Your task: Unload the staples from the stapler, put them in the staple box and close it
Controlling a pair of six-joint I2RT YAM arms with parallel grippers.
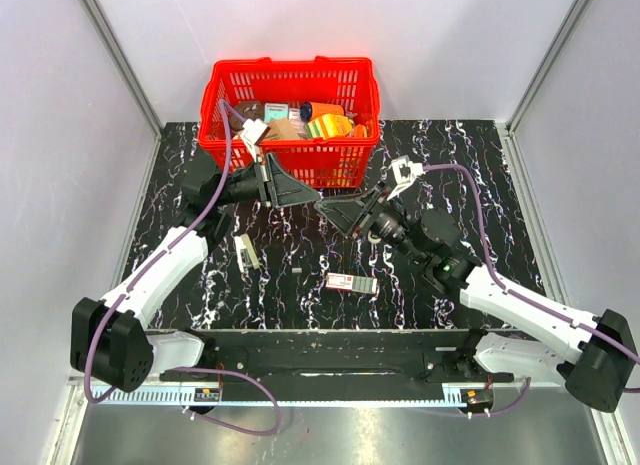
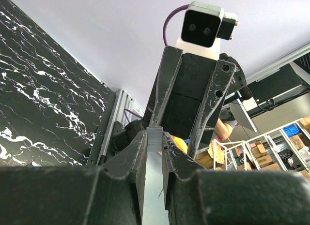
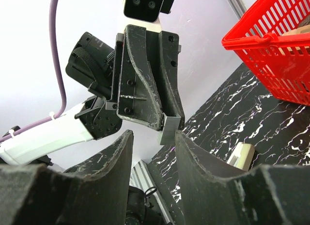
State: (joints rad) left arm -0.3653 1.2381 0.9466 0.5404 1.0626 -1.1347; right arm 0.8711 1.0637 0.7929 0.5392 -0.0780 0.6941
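My left gripper (image 1: 312, 197) hangs above the table's middle, shut on a small block of staples. Only the staples show between the fingers; the cream stapler lies on the table. The ribbed grey block of staples (image 2: 155, 138) sticks out past those fingertips. My right gripper (image 1: 340, 207) faces the left one tip to tip. In the right wrist view it (image 3: 154, 135) stands open, with the staples (image 3: 170, 129) just beyond the tips, close to the right-hand finger (image 3: 193, 157) and apart from the left-hand one.
A red basket (image 1: 290, 67) full of items stands at the back, right behind both grippers. On the black marbled table lie the cream stapler (image 1: 245, 253), a small red-and-white box (image 1: 352, 283) and a tiny grey piece (image 1: 297, 272).
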